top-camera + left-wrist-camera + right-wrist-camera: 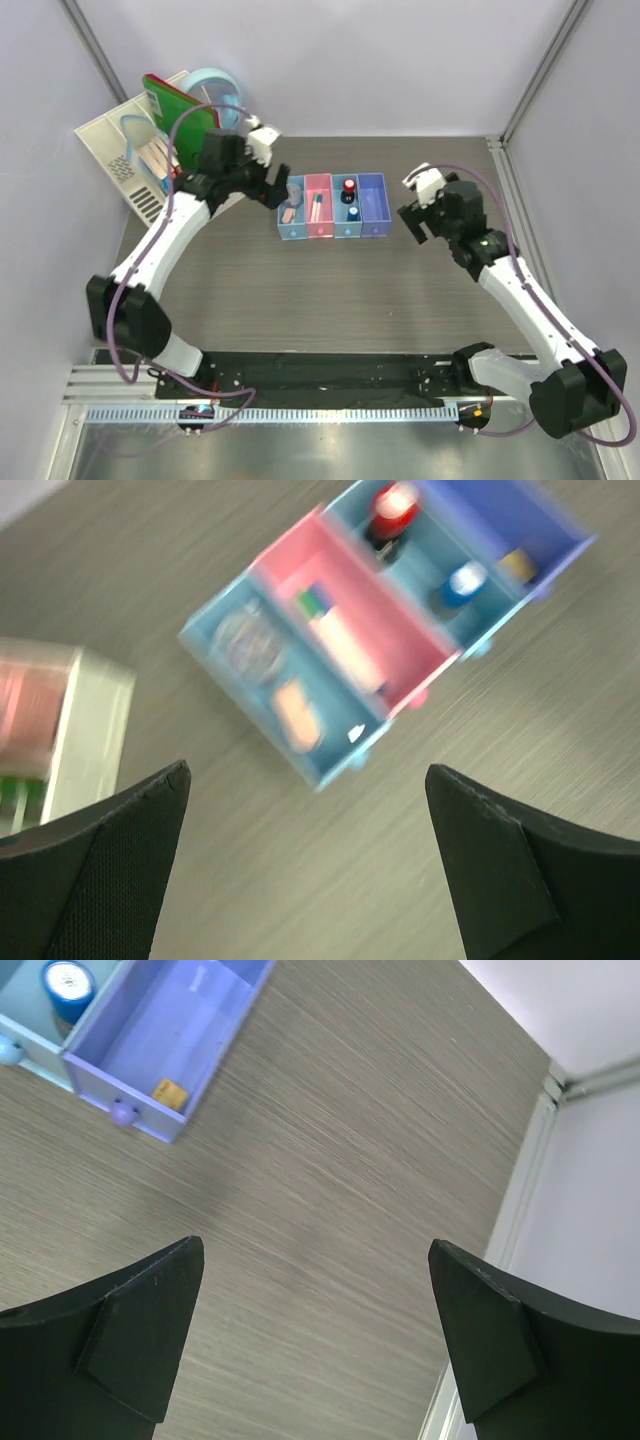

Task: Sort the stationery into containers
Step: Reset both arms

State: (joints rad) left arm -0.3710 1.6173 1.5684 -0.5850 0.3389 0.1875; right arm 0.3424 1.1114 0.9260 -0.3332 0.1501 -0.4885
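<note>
The four joined bins stand mid-table: light blue point(284, 228), pink point(325, 228), blue point(340, 230), violet-blue point(372, 205). The light blue bin holds a pink eraser point(297, 714) and a greyish round thing point(246, 642). The pink bin holds white pens point(345, 645), one with a green cap. The blue bin holds a red-and-black cylinder point(390, 510) and a blue cylinder point(465, 582). A tiny orange block point(170, 1090) lies in the violet-blue bin. My left gripper point(272, 188) is open and empty just left of the bins, as the left wrist view point(308, 780) shows. My right gripper point(412, 222) is open and empty to their right, over bare table point(315, 1250).
A white slotted organizer point(115, 150) stands at the back left with a green book point(180, 115) and a pair of light-blue headphones. The organizer's edge shows in the left wrist view point(85, 720). The table's right edge rail point(525, 1180) is near my right gripper.
</note>
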